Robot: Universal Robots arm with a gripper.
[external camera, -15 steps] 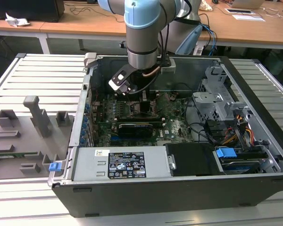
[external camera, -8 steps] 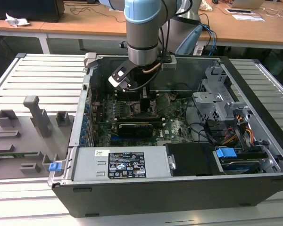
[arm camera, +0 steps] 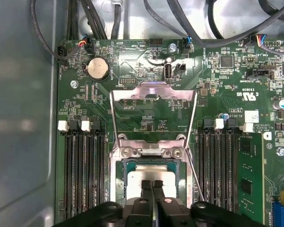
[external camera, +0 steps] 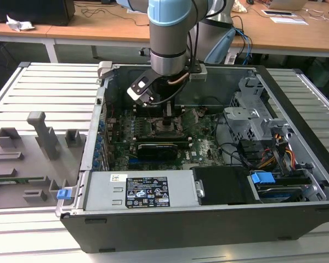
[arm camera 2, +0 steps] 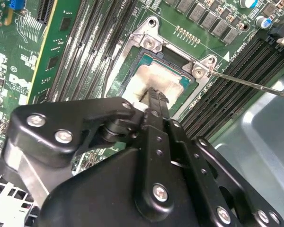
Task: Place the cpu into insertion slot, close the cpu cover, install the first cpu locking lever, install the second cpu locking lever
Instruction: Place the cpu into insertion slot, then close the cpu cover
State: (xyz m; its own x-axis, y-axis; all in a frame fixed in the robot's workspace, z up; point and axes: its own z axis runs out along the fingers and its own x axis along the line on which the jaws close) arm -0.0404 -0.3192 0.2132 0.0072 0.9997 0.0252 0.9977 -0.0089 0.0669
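we see the cpu (arm camera: 135, 182) lying flat in the insertion slot (arm camera: 116, 182), its silvery top facing up; the second wrist view shows the same chip (arm camera 2: 158, 75) framed by the slot's dark edge (arm camera 2: 143, 60). the gripper (arm camera: 152, 187) stands right over the chip, its two fingers (arm camera: 146, 189) brought together with only a hairline seam between them, clasping nothing, their tips on or just above the metal top; we cannot tell whether they touch. the cpu cover (arm camera: 154, 92) is swung open away from the slot, the green board showing through its cut-out middle. a thin metal lever rod (arm camera: 194, 172) runs just beside the slot, and it shows again in the second wrist view (arm camera 2: 246, 82). long black memory slots (arm camera: 80, 175) flank the socket on both sides, and a coin cell battery (arm camera: 97, 68) sits on the motherboard (arm camera: 146, 118) beyond the cover. in the exterior view the gripper (external camera: 168, 112) reaches down into an open computer case (external camera: 296, 181), which lies on a slatted tabletop (external camera: 49, 93) with a grey fixture tray (external camera: 33, 153) toward the exterior view's left
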